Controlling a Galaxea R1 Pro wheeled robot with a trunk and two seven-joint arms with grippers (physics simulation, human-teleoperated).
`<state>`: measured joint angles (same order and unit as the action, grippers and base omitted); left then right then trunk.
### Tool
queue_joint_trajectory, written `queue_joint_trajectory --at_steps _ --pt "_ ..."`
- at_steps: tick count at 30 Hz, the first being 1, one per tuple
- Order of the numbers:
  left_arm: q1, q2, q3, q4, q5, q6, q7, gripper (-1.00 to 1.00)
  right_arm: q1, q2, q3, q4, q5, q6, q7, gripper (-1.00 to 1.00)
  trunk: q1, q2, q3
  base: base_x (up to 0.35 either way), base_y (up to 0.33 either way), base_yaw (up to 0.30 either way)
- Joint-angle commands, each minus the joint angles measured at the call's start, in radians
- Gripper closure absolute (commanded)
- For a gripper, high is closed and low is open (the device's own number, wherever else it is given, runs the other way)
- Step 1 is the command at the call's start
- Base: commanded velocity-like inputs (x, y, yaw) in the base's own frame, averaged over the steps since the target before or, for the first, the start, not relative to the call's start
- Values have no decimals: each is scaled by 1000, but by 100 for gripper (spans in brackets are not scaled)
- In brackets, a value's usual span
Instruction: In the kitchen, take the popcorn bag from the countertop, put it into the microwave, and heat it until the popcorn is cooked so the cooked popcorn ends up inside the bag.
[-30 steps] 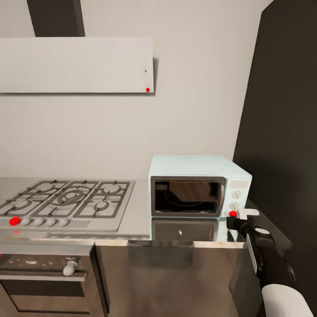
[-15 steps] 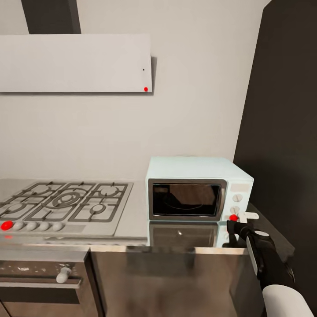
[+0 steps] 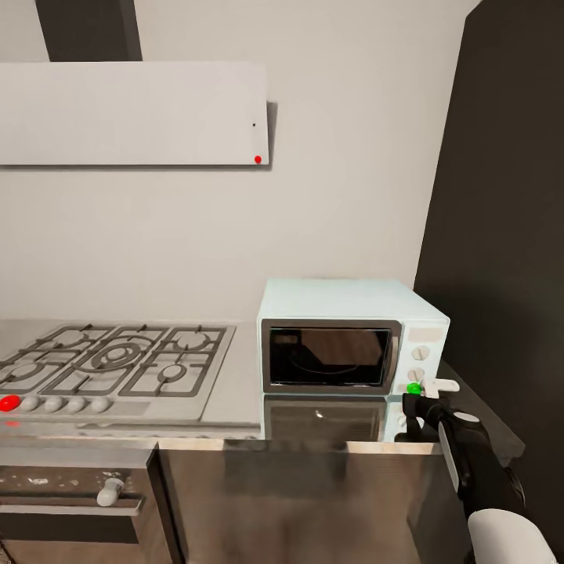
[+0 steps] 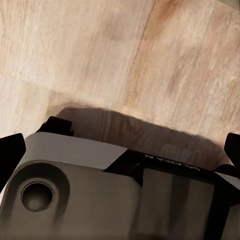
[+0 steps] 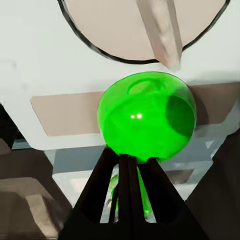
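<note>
My head camera looks forward and slightly down from in front of the countertop (image 3: pixel 235 392), taking in the microwave (image 3: pixel 352 337), the hob (image 3: pixel 117 364) and the wall behind. My right wrist camera sits very close to the microwave's panel, its green light (image 5: pixel 146 116) also visible in the head view. My left wrist camera faces down at wooden floor (image 4: pixel 100 60).

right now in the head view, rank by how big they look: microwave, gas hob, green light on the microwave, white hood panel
1. white hood panel
2. gas hob, cut off at the picture's left edge, so close to the panel
3. microwave
4. green light, the smallest by far, with the right claw at it
</note>
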<state>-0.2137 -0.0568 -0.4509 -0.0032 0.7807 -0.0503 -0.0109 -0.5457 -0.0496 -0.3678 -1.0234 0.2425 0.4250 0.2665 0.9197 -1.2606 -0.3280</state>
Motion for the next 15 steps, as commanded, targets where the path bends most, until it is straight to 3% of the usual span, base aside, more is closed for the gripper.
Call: queue_joint_trajectory --at_steps 1,12,15 --pt "-1 -2 -9 2 9 -3 -1 -100 -9 0 -5 3 29 0 -5 100 2 0 -1 -286 0 0" --pt "0 -4 -9 2 9 -3 -1 -100 -10 0 -5 -16 36 10 7 100 2 0 -1 -328 0 0" --pt "0 -5 -9 2 9 -3 -1 -100 -10 3 -4 -79 37 33 8 100 2 0 -1 -332 0 0"
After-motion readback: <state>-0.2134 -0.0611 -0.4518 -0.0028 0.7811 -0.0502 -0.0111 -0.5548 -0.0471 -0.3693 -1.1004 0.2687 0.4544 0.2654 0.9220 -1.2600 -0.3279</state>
